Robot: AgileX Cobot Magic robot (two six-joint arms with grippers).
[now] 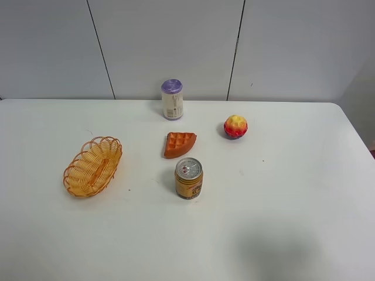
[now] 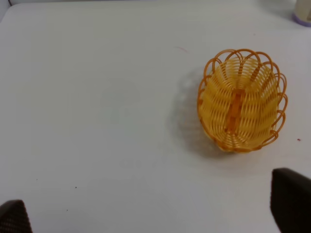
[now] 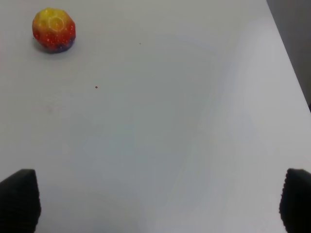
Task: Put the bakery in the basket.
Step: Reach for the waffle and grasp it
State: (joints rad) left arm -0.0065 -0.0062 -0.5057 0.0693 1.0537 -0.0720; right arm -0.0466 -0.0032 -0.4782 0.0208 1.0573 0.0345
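Note:
The bakery, an orange-brown waffle wedge (image 1: 179, 144), lies on the white table near the middle. The oval orange basket (image 1: 92, 165) sits empty to its left and also shows in the left wrist view (image 2: 241, 107). Neither gripper appears in the exterior view. In the left wrist view the left gripper (image 2: 155, 218) has its dark fingertips (image 2: 290, 201) far apart, open and empty, short of the basket. In the right wrist view the right gripper (image 3: 158, 204) is open and empty, its fingertips (image 3: 19, 199) wide apart over bare table. The waffle is out of both wrist views.
A yellow drink can (image 1: 188, 178) stands just in front of the waffle. A purple-lidded white container (image 1: 172, 99) stands behind it. A red-yellow cupcake with a blue base (image 1: 235, 126) sits to the right, also in the right wrist view (image 3: 54, 29). The table's right edge (image 1: 357, 134) is near.

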